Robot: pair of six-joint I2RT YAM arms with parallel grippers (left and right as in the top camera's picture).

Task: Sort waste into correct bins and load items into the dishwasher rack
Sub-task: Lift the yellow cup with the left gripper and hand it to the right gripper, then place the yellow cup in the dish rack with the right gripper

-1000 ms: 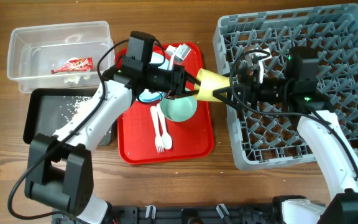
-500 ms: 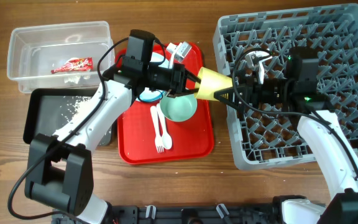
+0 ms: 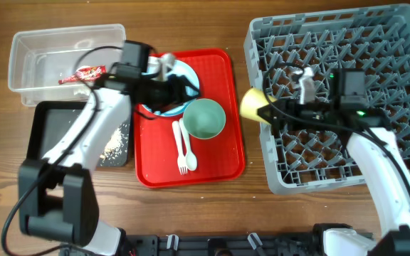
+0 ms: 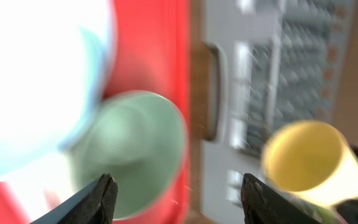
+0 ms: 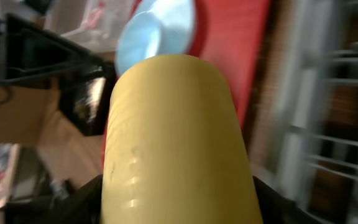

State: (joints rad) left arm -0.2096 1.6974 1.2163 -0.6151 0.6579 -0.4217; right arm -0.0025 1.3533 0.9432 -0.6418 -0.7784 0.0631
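My right gripper point(image 3: 270, 111) is shut on the small yellow cup point(image 3: 252, 105), which lies on its side at the left edge of the grey dishwasher rack point(image 3: 376, 43). In the right wrist view the cup point(image 5: 173, 137) fills the space between my fingers point(image 5: 84, 200). My left gripper point(image 3: 179, 89) stands open and empty over the pale blue plate point(image 3: 191, 77) on the red tray point(image 3: 226, 153). The mint green bowl point(image 3: 205, 119) sits beside the plate, and the white fork and spoon point(image 3: 184, 146) lie below it. A red wrapper point(image 3: 90, 72) lies in the clear tub point(image 3: 27, 50).
The black tray point(image 3: 55, 131) in front of the tub holds crumbly scraps point(image 3: 114, 144). In the left wrist view the green bowl point(image 4: 135, 149), the rack point(image 4: 260, 93) and the yellow cup point(image 4: 309, 162) lie ahead of my open left gripper point(image 4: 182, 199). Bare wood borders the red tray.
My left gripper has let go of the yellow cup, opened, and drawn back left over the plate. The right gripper has closed on the cup and carried it right to the rack's edge.
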